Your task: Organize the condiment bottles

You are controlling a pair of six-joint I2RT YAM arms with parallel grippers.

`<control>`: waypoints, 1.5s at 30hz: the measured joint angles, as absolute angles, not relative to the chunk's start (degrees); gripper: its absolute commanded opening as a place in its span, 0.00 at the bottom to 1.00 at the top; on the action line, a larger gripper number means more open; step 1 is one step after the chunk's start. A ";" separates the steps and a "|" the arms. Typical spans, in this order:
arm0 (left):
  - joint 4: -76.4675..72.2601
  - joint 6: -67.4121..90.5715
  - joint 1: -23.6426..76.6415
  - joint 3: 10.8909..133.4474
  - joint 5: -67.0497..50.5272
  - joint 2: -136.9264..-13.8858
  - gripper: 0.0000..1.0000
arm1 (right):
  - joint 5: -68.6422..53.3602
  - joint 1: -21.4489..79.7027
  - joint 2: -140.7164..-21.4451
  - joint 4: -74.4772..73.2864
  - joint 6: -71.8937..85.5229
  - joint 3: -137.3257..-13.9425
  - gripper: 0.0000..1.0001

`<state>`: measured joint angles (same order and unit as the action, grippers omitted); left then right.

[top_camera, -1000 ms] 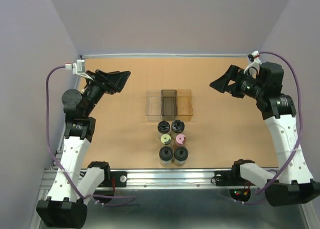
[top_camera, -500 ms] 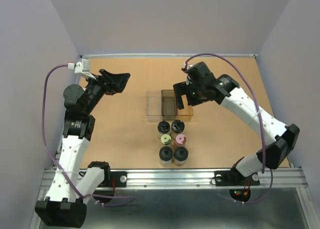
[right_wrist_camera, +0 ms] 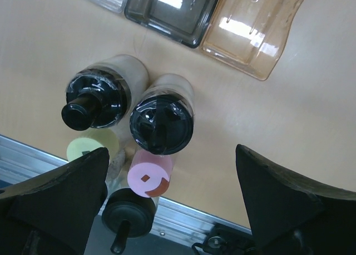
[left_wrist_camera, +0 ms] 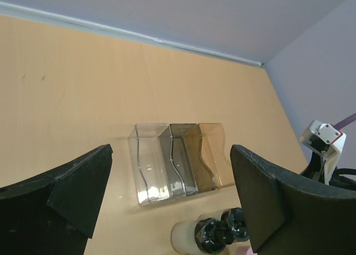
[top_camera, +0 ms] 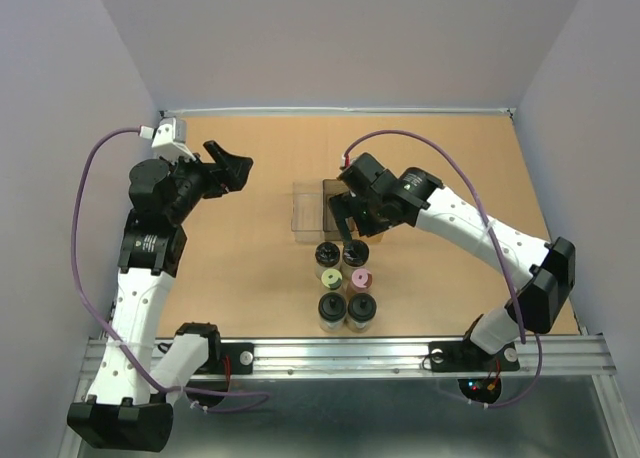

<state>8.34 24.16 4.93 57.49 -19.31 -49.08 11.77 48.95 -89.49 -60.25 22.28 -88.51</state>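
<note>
Six condiment bottles stand in two columns in front of the rack: two black-capped (top_camera: pixel 327 254) (top_camera: pixel 356 255) at the back, a yellow-green one (top_camera: pixel 330 275) and a pink one (top_camera: pixel 360 278) in the middle, and two black-capped (top_camera: pixel 332 306) (top_camera: pixel 361 306) in front. My right gripper (top_camera: pixel 350 221) is open and empty, hovering over the rack's front edge and the back row. Its wrist view shows the black caps (right_wrist_camera: pixel 161 124) (right_wrist_camera: pixel 94 99), the pink cap (right_wrist_camera: pixel 149 173) and the yellow-green cap (right_wrist_camera: pixel 92 149) between its fingers (right_wrist_camera: pixel 278 194). My left gripper (top_camera: pixel 233 166) is open and empty, far left of the rack.
The clear brownish three-compartment rack (top_camera: pixel 305 213) lies empty behind the bottles, and shows in the left wrist view (left_wrist_camera: pixel 178 163) and the right wrist view (right_wrist_camera: pixel 189 10). The metal rail (top_camera: pixel 350 350) runs along the near table edge. Purple walls close in the sides and back.
My right arm has swung from the far right in over the rack and the back row of bottles. My left gripper has shifted slightly. The bottles have not moved.
</note>
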 measured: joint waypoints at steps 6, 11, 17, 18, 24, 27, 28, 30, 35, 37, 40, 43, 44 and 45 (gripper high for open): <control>11.68 22.17 4.93 57.49 -17.63 -49.06 0.99 | 11.57 51.11 -89.97 -58.57 23.49 -84.75 1.00; 13.19 20.97 4.93 57.47 -16.34 -48.90 0.99 | 11.68 51.59 -91.92 -56.05 24.23 -83.33 0.98; 14.15 20.23 4.93 57.45 -15.53 -48.88 0.99 | 13.08 51.70 -94.06 -54.24 25.12 -80.64 0.92; 14.22 20.16 4.93 57.45 -15.44 -48.86 0.99 | 13.37 51.72 -94.28 -54.02 25.36 -80.42 0.90; 14.59 19.73 4.93 57.34 -14.81 -48.18 0.99 | 14.09 51.72 -94.32 -51.77 25.98 -78.50 0.86; 14.59 19.70 4.93 57.34 -14.74 -48.12 0.99 | 13.56 51.75 -94.45 -50.59 26.04 -76.77 0.86; 14.63 19.68 4.93 57.34 -14.74 -48.14 0.99 | 13.45 51.75 -94.54 -50.43 26.11 -76.51 0.86; 14.63 19.59 4.93 57.25 -14.74 -48.12 0.99 | 13.26 51.75 -94.89 -50.02 26.41 -75.96 0.82; 14.83 19.55 4.93 56.75 -14.70 -48.12 0.99 | 13.58 51.79 -95.48 -48.53 27.27 -75.92 0.61; 14.94 19.55 4.93 56.64 -14.68 -48.12 0.99 | 13.80 51.79 -95.48 -48.21 27.49 -75.92 0.54; 14.96 19.55 4.93 56.60 -14.70 -48.12 0.99 | 14.33 51.81 -95.48 -47.81 27.88 -75.92 0.40; 14.96 19.55 4.93 56.58 -14.68 -48.12 0.99 | 14.81 51.81 -95.29 -47.33 28.18 -75.53 0.21; 14.96 19.53 4.93 56.60 -14.68 -48.12 0.99 | 14.83 51.81 -94.70 -47.09 28.34 -74.98 0.12; 14.96 19.53 4.93 56.60 -14.68 -48.12 0.99 | 14.94 51.81 -93.97 -47.46 28.38 -74.61 0.08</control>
